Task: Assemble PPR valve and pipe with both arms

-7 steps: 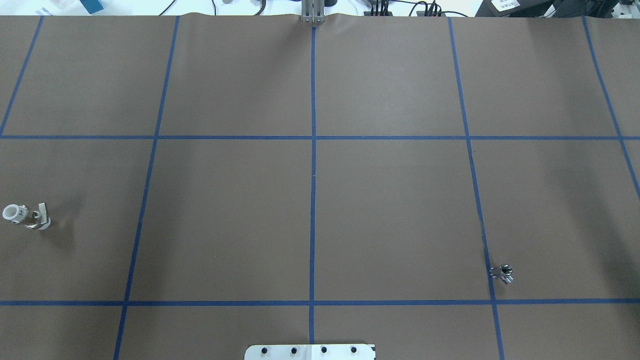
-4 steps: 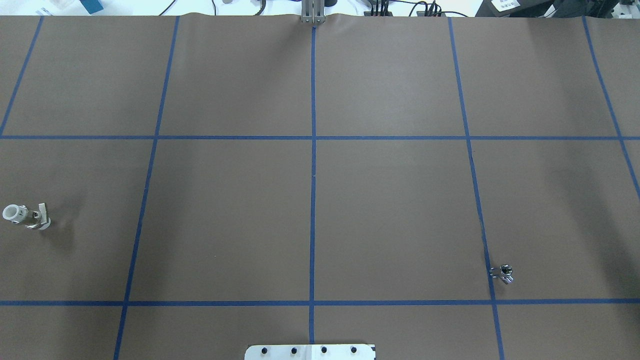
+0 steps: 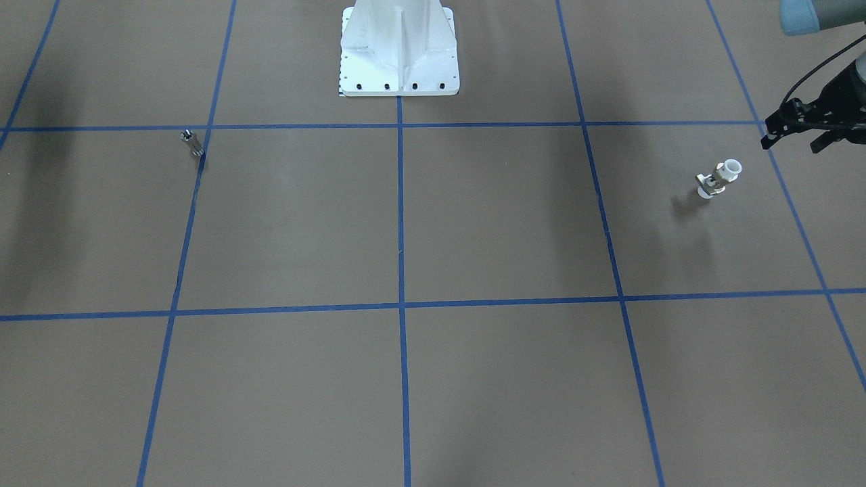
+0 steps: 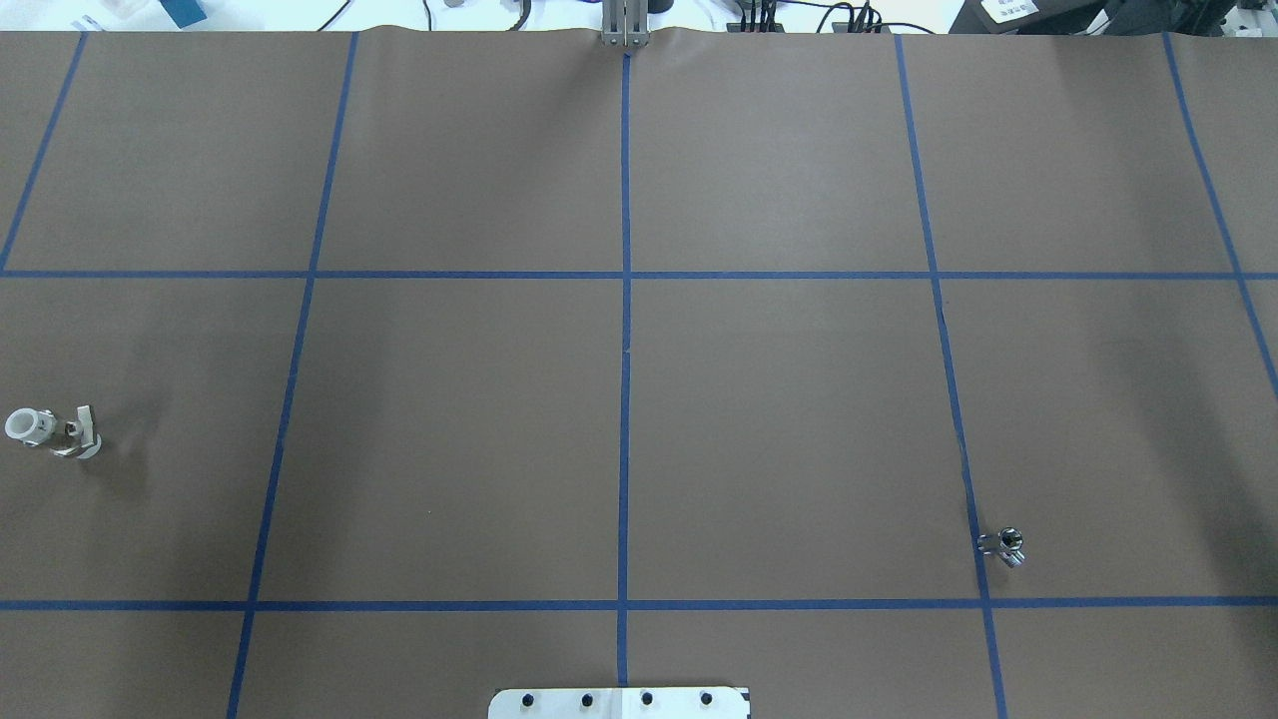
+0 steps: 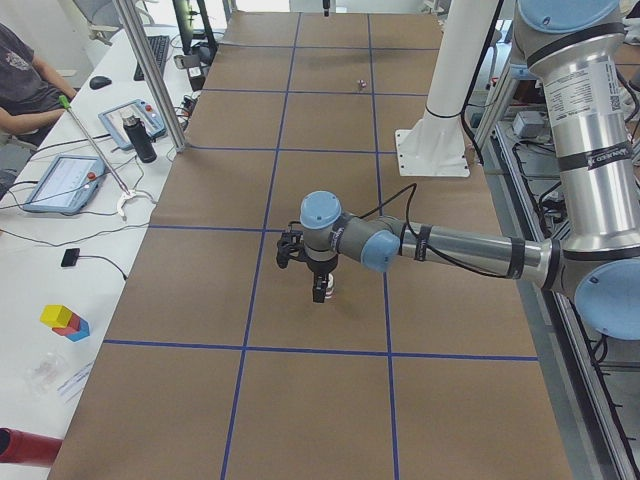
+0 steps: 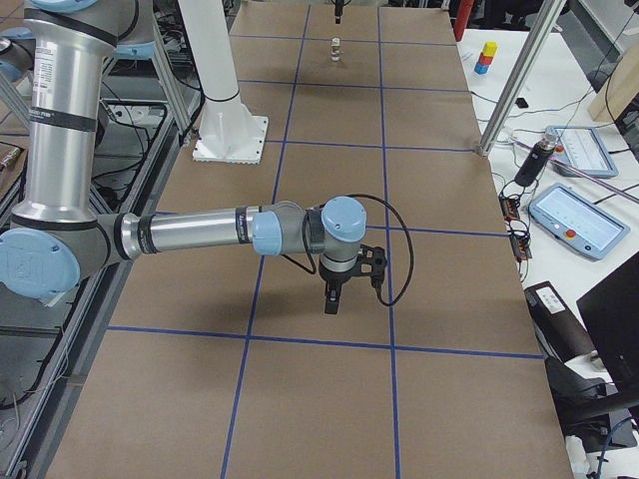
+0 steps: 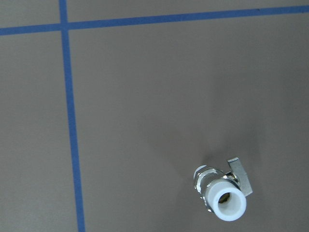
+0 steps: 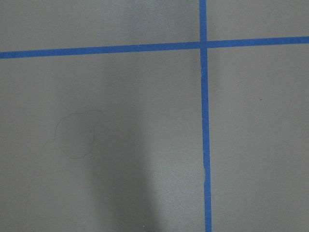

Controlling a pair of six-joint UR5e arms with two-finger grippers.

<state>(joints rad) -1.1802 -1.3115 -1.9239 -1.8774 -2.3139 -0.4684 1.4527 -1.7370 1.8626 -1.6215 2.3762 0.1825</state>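
Here, left arm (image 5: 460,248) outstretched, pincer (image 5: 319,296) down, near PPR valve (image 7: 226,194).

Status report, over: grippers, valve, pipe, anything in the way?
Left gripper near PPR valve, not holding; right gripper away from pipe; both jaws open. Both parts on table, far apart. Nothing seen between them.

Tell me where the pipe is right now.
In the overhead view the pipe sits on the right side, just right of a blue tape line, far from the PPR valve at the left edge.
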